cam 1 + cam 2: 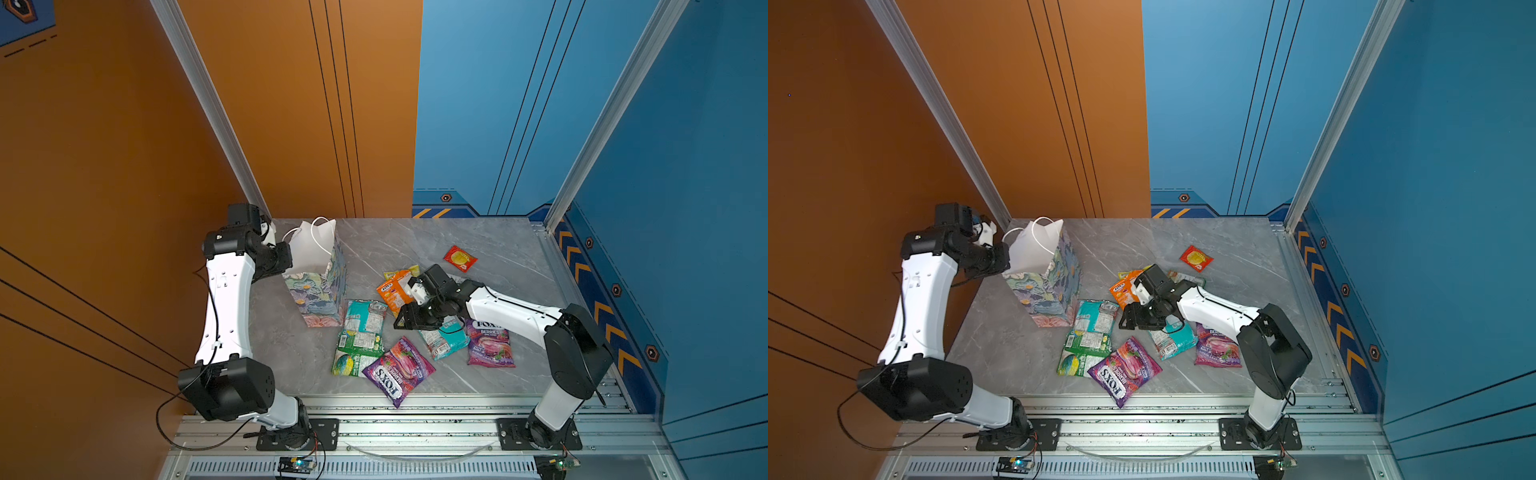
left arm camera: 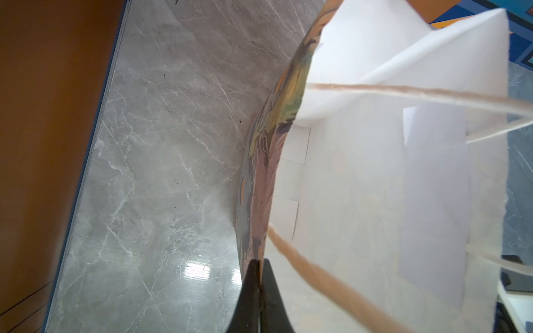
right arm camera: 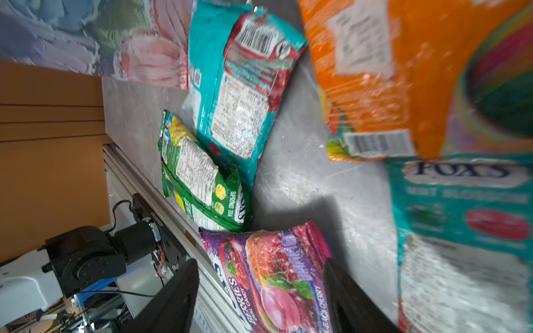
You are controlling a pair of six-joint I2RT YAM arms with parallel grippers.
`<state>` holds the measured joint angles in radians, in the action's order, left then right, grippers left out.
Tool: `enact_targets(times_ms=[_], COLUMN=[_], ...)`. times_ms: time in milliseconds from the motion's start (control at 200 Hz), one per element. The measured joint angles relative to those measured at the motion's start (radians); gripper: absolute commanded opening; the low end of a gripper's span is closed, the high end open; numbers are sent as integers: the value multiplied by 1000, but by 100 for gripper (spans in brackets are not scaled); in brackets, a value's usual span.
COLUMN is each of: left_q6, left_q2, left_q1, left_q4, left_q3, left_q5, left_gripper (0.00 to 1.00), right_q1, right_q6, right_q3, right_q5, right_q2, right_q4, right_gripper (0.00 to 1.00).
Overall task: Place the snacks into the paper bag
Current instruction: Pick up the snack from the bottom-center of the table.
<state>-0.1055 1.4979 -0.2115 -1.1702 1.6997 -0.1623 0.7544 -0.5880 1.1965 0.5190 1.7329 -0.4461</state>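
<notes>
The paper bag stands upright at the table's back left, its white lining showing. My left gripper is shut on the bag's left wall at the rim. Snacks lie loose to the bag's right: a teal packet, a green one, a purple FOX'S packet, an orange one, a small red one, and another purple packet. My right gripper hangs open just above the table between them, with the purple packet seen between its fingers and nothing held.
The grey marble table ends at an aluminium rail in front. An orange wall closes the left side and a blue wall the right. Another teal packet lies partly under my right arm.
</notes>
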Motion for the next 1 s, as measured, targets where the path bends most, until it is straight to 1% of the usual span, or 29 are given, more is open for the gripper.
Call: enact_targets(times_ms=[85,155,305,440,586,766,816,861,896,921,936,951,956,991,1001], left_q6=[0,-4,-8,-8,-8,-11,-15,-16,-16,-16,-16,-16,-16,-18,-18], left_q2=[-2,-5,-12,-17,-19,-20,-21,-21,-21,-21,-21,-21,-21,-21,-21], left_q1=[0,0,0,-4,-6,-6,-6,-6,-6,-6,-6,-6,-6,-6,-6], left_q4=[0,0,0,0,-1,0,0,0,0,0,0,0,0,0,0], left_q3=[-1,-8,-13,-13,-18,-26,-27,-27,-28,-28,-28,-28,-28,-28,-28], left_q5=[-13,-25,-34,-35,-41,-53,-57,-60,-60,-61,-61,-61,-61,-64,-64], left_gripper=[0,0,0,0,0,0,0,0,0,0,0,0,0,0,0], right_q1=[28,32,42,56,58,59,58,58,58,58,58,58,58,56,56], right_q6=[12,24,77,110,146,174,180,181,185,191,185,194,192,192,183], right_q3=[-9,-32,-74,-94,-97,-95,-85,-80,-76,-74,-74,-74,-74,-74,-74], right_q5=[1,-8,-87,-116,-96,-53,-49,-48,-45,-44,-43,-40,-40,-33,-31], right_q2=[4,2,-19,-43,-31,67,74,82,88,92,94,97,98,102,103], right_q4=[-11,-25,-102,-126,-126,-114,-105,-101,-99,-95,-93,-92,-92,-92,-92], right_gripper=[71,73,75,76,77,75,72,63,59,52,51,45,45,32,31])
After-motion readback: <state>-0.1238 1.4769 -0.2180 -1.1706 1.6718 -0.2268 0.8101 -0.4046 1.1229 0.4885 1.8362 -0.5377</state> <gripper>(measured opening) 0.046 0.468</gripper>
